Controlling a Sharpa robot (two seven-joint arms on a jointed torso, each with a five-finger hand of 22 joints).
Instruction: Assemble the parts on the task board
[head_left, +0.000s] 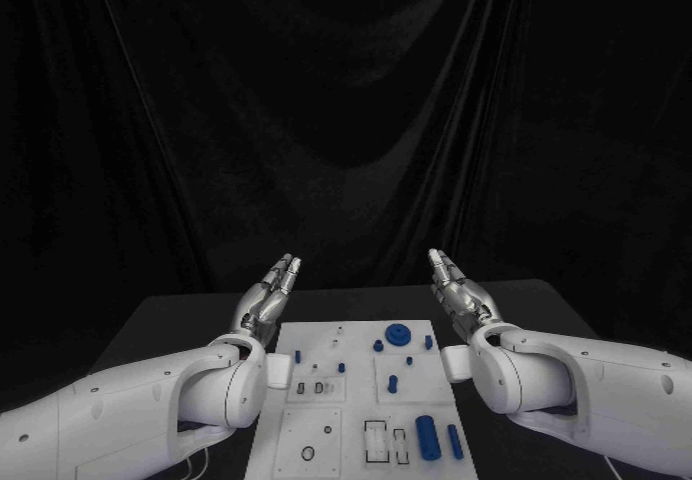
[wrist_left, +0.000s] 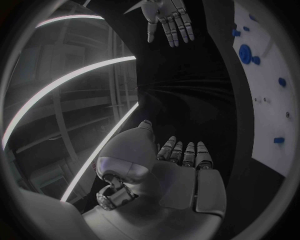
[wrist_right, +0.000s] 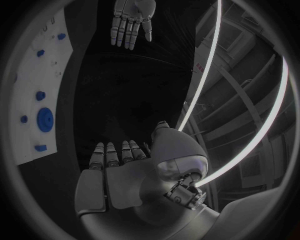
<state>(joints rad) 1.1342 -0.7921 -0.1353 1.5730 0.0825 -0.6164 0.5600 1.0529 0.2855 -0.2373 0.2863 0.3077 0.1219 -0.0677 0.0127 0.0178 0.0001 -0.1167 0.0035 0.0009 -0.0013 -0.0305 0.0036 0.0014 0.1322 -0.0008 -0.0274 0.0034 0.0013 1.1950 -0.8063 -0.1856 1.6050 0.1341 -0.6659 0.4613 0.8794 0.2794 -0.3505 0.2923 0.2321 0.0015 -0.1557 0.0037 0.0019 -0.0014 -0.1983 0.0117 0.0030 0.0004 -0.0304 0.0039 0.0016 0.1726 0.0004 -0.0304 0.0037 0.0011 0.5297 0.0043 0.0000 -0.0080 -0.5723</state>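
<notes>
1. Below the raised arms, the near end of the task board was cut off for you, and its small fittings were hard to make out.
2. Blue parts lay on the board, a long one toward the near right corner.
3. Your left hand and right hand hovered with fingers straight, holding nothing.
4. The black table stood before a black curtain.
</notes>
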